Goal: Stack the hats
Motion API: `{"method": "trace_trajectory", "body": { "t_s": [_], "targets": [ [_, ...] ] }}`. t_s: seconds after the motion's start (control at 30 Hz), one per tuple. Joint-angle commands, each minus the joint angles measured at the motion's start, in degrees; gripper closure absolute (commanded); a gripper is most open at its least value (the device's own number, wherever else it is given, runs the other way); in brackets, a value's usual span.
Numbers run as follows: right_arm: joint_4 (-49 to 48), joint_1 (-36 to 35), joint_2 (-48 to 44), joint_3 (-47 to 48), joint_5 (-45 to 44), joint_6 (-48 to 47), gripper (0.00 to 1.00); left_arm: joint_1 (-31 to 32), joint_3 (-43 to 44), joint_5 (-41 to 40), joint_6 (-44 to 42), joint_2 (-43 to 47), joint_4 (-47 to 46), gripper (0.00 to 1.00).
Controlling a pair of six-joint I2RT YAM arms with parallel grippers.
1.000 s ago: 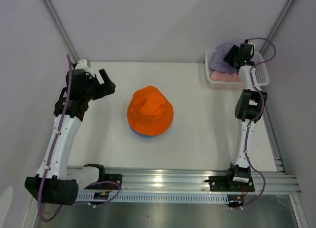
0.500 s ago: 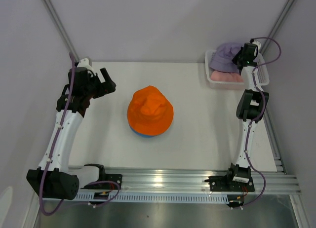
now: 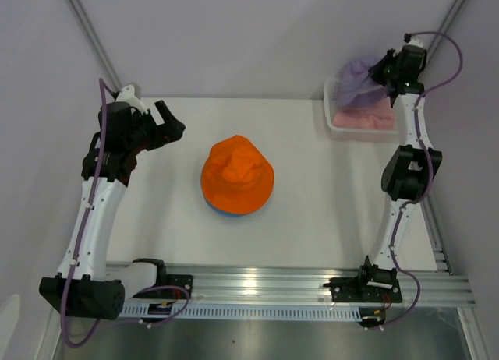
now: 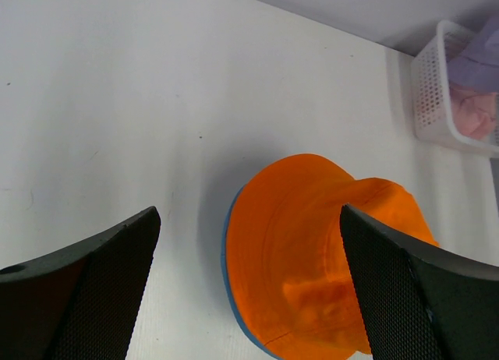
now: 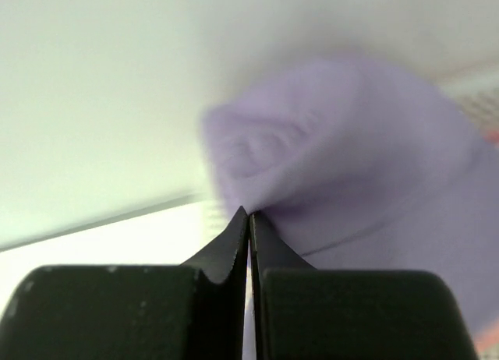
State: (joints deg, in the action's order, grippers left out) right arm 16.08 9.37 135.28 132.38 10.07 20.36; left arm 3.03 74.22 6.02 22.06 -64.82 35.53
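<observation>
- My right gripper (image 3: 383,73) is up above the far right corner of the desk (image 3: 312,212), and it is clenched on the lavender hat (image 3: 357,78).
- In the right wrist view the two fingers are pressed together, with a fold of the lavender fabric pinched between their tips. The picture is blurred there, so I cannot tell which part of the hat it is.
- The lavender hat hangs from this gripper over the white mesh basket (image 3: 329,104). I cannot tell whether its lower edge touches the basket or the hat under it.
- The pink hat (image 3: 363,121) lies inside the basket, which stands in the far right corner of the desk.
- The orange hat (image 3: 236,175) sits near the middle of the desk with the crown up and the brim spread out.
- The blue hat (image 3: 221,212) is under the orange one. I see only a thin blue rim of it at the near and left side of the orange brim.
- My left gripper (image 3: 173,124) hovers near the far left corner of the desk. Its jaws are released and wide apart, and it holds nothing.
- In the left wrist view the orange hat shows between the two open fingers, well apart from them.
</observation>
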Motion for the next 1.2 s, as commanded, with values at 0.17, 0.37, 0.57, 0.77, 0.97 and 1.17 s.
{"method": "trace_trajectory", "body": {
  "t_s": [0.17, 0.37, 0.57, 0.77, 0.97, 1.17],
  "targets": [
    [-5.09, -6.01, -25.93, -2.47, 17.52, 5.03, 1.00, -0.65, 2.07, 14.27, 5.09, 3.29, -5.11, 0.01],
    [-24.32, -14.09, -32.27, -16.44, 30.34, 15.66, 1.00, -0.65, 0.05, 16.74, 5.45, 5.84, -6.09, 0.00],
    [-26.27, -25.43, -31.84, -17.94, 33.53, 15.15, 1.00, -0.65, -1.09, 14.98, 5.01, 7.95, -3.27, 0.01],
    [-20.30, -36.16, -30.96, -17.94, 34.67, 8.47, 1.00, -0.74, -4.86, 12.97, 3.87, 13.83, -1.52, 0.01],
    [-20.55, -40.39, -30.61, -20.75, 36.94, 9.41, 1.00, -0.83, -6.27, 11.21, 2.46, 17.09, 1.03, 0.00],
    [-22.75, -42.41, -36.31, -31.55, 35.82, 11.64, 1.00, -0.92, -8.03, 7.52, 2.01, 17.97, 2.00, 0.00]
  ]
}}
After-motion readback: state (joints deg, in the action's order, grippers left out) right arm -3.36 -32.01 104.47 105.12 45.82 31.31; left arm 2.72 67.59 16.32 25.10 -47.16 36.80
